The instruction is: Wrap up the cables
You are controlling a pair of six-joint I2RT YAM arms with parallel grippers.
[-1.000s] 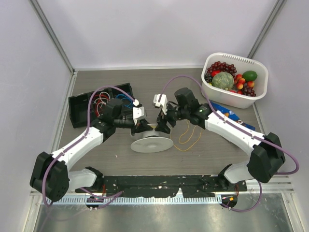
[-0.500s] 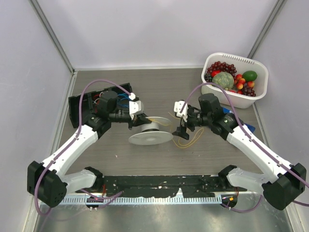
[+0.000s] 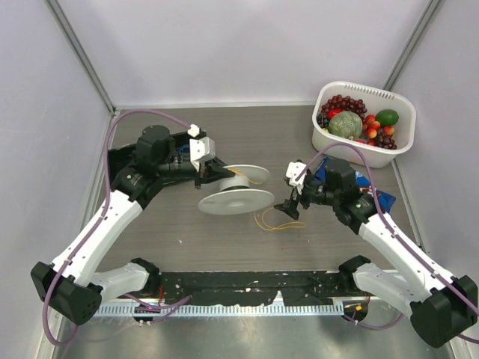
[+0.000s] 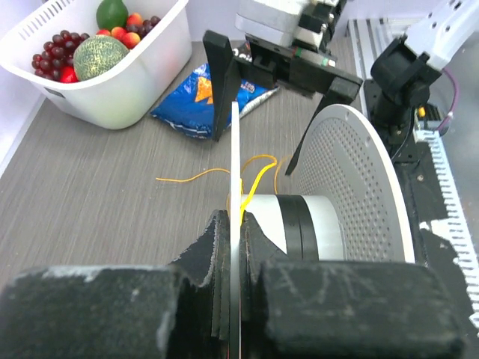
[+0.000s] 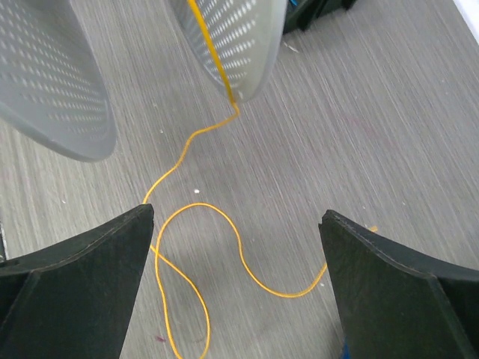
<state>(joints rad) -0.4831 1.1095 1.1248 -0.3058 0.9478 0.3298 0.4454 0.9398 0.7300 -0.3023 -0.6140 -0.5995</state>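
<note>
L jaws clenched on the spool (image 3: 236,200) flange. R jaws wide, released, hovering over the yellow wire (image 5: 196,205). One end runs to the spool, rest lies in loose loops on the bench (image 3: 187,232). Thin, limp, light, prob. slippery, so pinch one strand nr the spool.

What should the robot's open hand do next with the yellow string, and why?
Probably lower the right gripper and pinch the yellow wire. Its jaws are open and it hovers over loose loops lying on the table, while the left gripper is shut on the white spool, where one end of the wire already runs.
</note>
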